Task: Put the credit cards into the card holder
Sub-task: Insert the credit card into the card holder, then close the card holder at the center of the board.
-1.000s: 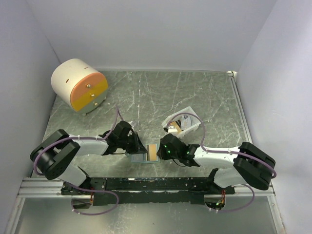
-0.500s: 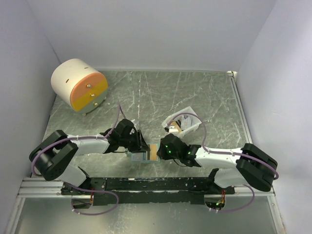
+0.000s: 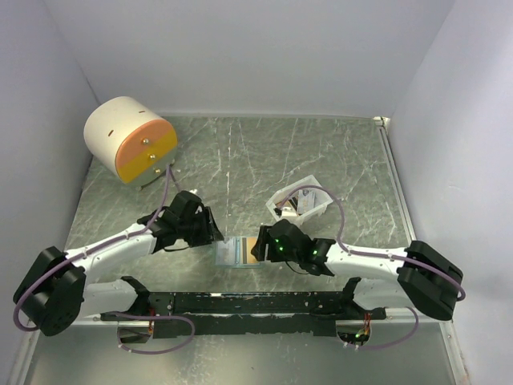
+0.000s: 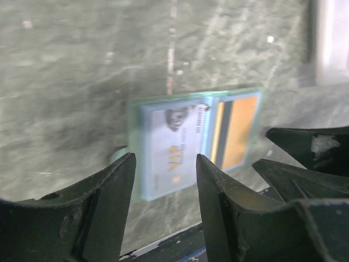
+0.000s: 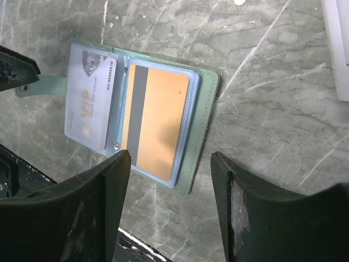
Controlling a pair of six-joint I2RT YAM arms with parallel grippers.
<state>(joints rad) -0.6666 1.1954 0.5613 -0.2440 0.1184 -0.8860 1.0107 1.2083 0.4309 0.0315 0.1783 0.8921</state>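
1. The open card holder (image 3: 237, 253) lies flat at lower centre, flanked closely by the left pincer (image 3: 210, 231) and the right pincer (image 3: 258, 245), both with jaws apart and gripping nothing.
2. Just below it, the black mounting rail (image 3: 240, 303) closes off the near side.
3. Above it, open desk (image 3: 264, 160) gives a free path from top centre.
4. The white tray (image 3: 298, 204) stands near its upper right.
5. The round drawer cabinet (image 3: 131, 143) fills the upper left corner, well apart.
6. Walls (image 3: 240, 56) bound the left, right and far sides.

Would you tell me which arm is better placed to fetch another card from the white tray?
Right: the right hand hovers open beside the card holder, with the white tray close behind it on that side; the left hand would have to cross the holder.
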